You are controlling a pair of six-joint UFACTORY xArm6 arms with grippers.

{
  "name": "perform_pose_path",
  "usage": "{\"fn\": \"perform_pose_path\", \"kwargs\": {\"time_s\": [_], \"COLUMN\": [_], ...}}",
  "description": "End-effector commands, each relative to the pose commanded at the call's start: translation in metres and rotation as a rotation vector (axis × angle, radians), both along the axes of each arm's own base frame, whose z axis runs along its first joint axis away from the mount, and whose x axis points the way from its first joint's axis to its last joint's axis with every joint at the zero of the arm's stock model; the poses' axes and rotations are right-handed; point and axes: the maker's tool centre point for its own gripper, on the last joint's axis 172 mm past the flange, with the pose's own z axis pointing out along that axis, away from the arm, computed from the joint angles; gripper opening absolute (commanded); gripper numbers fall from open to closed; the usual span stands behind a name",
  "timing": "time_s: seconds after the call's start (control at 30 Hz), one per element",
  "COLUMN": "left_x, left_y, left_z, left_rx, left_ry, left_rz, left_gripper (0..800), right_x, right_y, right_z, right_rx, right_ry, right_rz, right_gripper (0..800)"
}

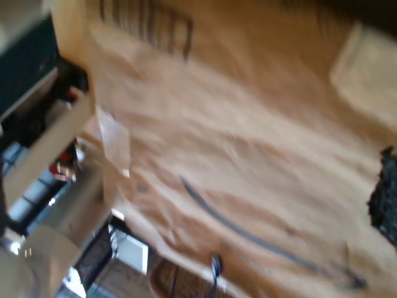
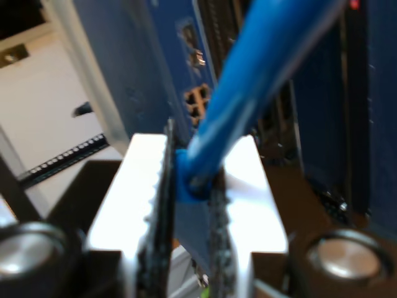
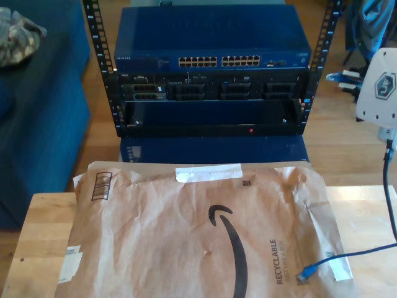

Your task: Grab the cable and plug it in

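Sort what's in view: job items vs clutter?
Job:
- cable, shut in my second gripper near one end; free plug lies on the paper
- switch with its port row, in the rack

Lying about:
- brown mailer over the table
- camo cloth, exterior view's upper left

White-shelled arm (image 3: 378,87), possibly a dark emblem; serrated claw pads (image 2: 158,211).
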Motion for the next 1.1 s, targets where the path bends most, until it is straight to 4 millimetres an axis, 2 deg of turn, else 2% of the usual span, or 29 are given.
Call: {"fn": "perform_pose_path", "kwargs": {"time_s": [0.1,0.2,0.3,0.37,0.43,0.5,0.57,0.7,0.87,0.97,1.1], "left_x": [-0.038,-0.072,-0.116,-0.146,-0.167,-0.179,-0.192,-0.201,-0.230,-0.230,-0.236], "left_y": [0.003,0.005,0.017,0.015,0.007,0.004,-0.003,-0.007,-0.024,-0.009,-0.009], "left_z": [-0.015,-0.029,-0.052,-0.065,-0.073,-0.077,-0.081,-0.084,-0.098,-0.108,-0.116], "left_rx": [0.001,-0.018,-0.010,-0.028,-0.076,-0.101,-0.131,-0.159,-0.198,-0.113,-0.093], "left_ry": [-0.014,-0.015,0.029,0.039,0.021,-0.007,-0.035,-0.072,-0.051,-0.087,-0.143], "left_rz": [-0.085,-0.086,-0.070,-0.059,-0.047,-0.020,0.005,0.015,0.023,0.017,0.015], "left_gripper": [798,798,798,798,799,798,798,799,798,798,798], "right_x": [-0.003,-0.007,-0.005,-0.005,-0.006,-0.006,-0.007,-0.009,-0.009,-0.008,-0.009], "right_y": [0.000,-0.001,-0.009,-0.009,-0.010,-0.009,-0.006,-0.002,-0.003,-0.005,-0.001], "right_z": [-0.012,-0.026,-0.024,-0.025,-0.028,-0.029,-0.029,-0.036,-0.039,-0.036,-0.038], "right_rx": [-0.005,-0.007,-0.014,-0.015,-0.017,-0.018,-0.017,-0.016,-0.017,-0.020,-0.022], "right_ry": [0.018,0.037,0.005,0.004,0.009,0.009,0.010,0.021,0.026,0.008,0.008], "right_rz": [0.000,-0.002,-0.027,-0.029,-0.029,-0.028,-0.020,-0.012,-0.014,-0.023,-0.015], "right_gripper": [38,41,63,63,36,4,4,3,3,3,3]}}
